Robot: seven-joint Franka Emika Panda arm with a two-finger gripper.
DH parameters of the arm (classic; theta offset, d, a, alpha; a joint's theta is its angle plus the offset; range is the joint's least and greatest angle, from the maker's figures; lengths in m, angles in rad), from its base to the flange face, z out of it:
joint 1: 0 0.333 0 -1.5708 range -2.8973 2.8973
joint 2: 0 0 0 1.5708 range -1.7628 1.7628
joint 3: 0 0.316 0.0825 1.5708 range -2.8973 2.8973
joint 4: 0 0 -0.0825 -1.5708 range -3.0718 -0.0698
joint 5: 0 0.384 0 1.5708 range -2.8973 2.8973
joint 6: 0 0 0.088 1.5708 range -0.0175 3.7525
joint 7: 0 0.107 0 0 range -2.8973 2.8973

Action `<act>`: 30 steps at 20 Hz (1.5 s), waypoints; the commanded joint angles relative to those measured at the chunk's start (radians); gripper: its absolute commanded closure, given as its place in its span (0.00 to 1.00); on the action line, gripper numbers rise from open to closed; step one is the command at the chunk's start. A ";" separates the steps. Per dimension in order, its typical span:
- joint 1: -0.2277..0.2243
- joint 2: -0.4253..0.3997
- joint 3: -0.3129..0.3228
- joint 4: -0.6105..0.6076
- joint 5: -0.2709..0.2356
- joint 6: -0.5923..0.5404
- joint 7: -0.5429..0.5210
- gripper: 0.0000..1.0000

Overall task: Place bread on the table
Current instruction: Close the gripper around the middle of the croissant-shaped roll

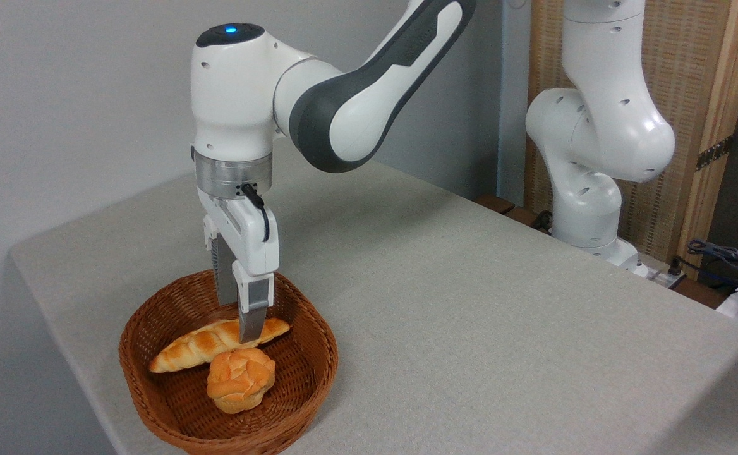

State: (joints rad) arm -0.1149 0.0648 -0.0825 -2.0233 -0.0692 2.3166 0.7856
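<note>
The Panda arm's gripper (241, 325) reaches into a wicker basket (309, 385), its fingers open around the braided loaf (198, 344). A knotted bun (241, 379) sits at the loaf's five o'clock, touching it; the grey table (470, 316) spreads around.

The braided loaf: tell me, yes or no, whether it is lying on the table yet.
No. The braided loaf lies inside the wicker basket beside the round bun, with the gripper down around it.

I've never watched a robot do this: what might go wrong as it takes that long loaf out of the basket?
1. The gripper straddles the bread nearer its right end, so the loaf may tip or slip when lifted.
2. The round bun lies right beside it and could get nudged.
3. The loaf might catch the basket rim.
</note>
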 commanded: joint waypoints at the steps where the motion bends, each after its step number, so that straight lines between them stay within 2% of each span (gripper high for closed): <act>1: 0.000 -0.002 0.001 -0.028 0.009 0.055 0.020 0.00; 5: 0.000 0.003 0.001 -0.031 0.043 0.056 0.018 0.00; 17: 0.000 0.021 0.001 -0.032 0.051 0.078 0.018 0.01; 25: 0.000 0.020 0.001 -0.031 0.049 0.076 0.018 0.41; 27: 0.000 0.018 0.000 -0.031 0.049 0.075 0.018 0.45; 30: 0.000 0.015 0.001 -0.031 0.049 0.075 0.018 0.46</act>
State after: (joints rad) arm -0.1147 0.0859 -0.0830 -2.0455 -0.0277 2.3672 0.7876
